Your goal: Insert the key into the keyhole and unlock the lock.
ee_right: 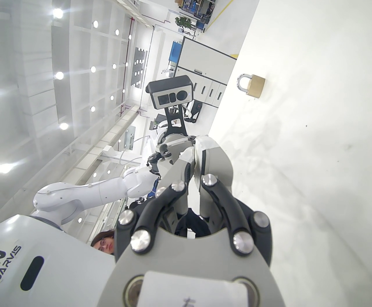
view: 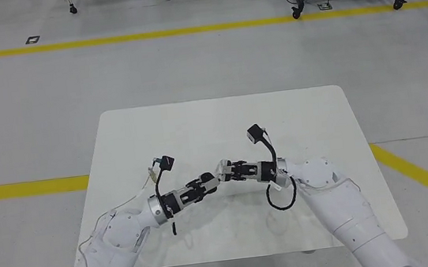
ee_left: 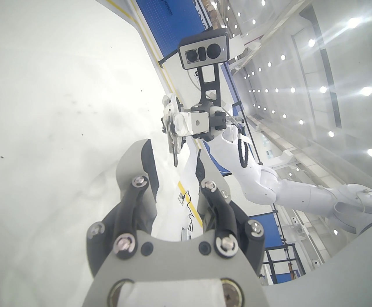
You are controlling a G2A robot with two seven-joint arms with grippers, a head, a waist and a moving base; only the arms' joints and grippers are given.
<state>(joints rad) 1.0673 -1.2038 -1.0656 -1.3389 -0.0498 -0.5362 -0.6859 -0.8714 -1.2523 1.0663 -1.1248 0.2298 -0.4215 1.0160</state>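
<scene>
Right claw (ee_left: 174, 123) is clamped on the key (ee_left: 173, 145) by its head, so the dark blade sticks out sideways toward the left claw. That looks like a sensible hold, since the blade is the part that has to enter the keyhole. Left claw (ee_left: 174, 167) faces it with its fingers spread and the key's blade between them. The two are close but not touching, above the middle of the surface (ee_right: 305, 145). I judge the left claw is kept open so it can either take the key or steady it.

Well apart from both claws, the lock (ee_right: 252, 85) lies flat on the surface. Its shackle looks closed. It sits toward one edge, though I cannot tell which. Lying flat like this, its keyhole end would face sideways and it would slide if pushed. It will probably need to be held before the key goes in. Insertion has not begun, so key and lock must be brought together first.
</scene>
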